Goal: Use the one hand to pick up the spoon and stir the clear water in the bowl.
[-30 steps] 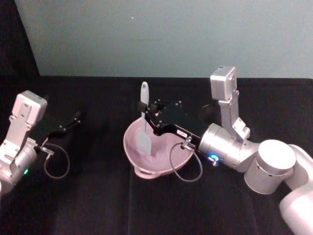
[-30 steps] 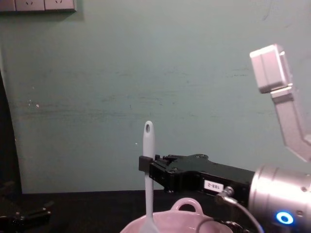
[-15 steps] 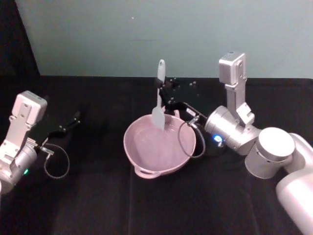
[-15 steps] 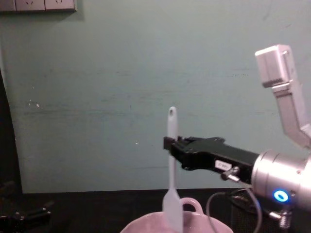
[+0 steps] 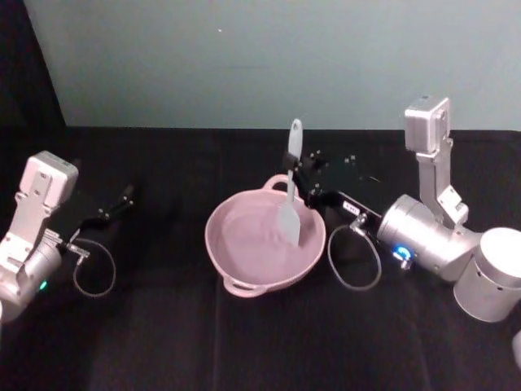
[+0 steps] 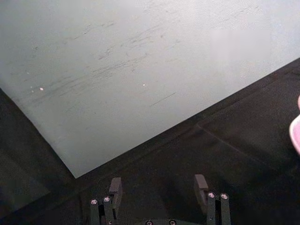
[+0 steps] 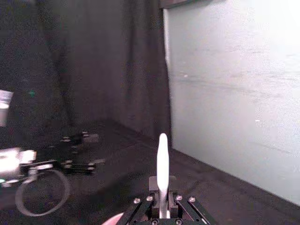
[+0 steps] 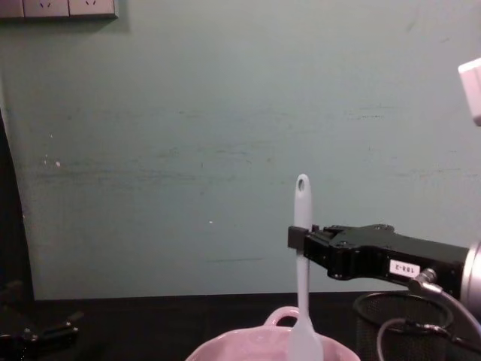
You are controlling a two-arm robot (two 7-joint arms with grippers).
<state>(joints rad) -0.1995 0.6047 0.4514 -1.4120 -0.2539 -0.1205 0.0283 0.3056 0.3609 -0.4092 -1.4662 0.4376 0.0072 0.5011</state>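
Note:
The pale pink bowl sits mid-table, its loop handle toward the wall. Clear water shows only as a faint shine inside. My right gripper is shut on the white spoon partway up its slim handle and holds it upright. The flat head hangs over the bowl's right side; I cannot tell whether it touches the water. From the chest, the spoon stands in the black right gripper. The right wrist view looks along the spoon handle. My left gripper rests open at the far left.
A black wire-mesh cup stands on the black cloth right of the bowl, below the right arm. Cable loops hang from the right wrist and the left wrist. A pale green wall closes off the back of the table.
The right gripper carried the spoon from the bowl's left-middle, round the far rim, to the bowl's right side. The right arm drew back to the right. The left arm stayed put.

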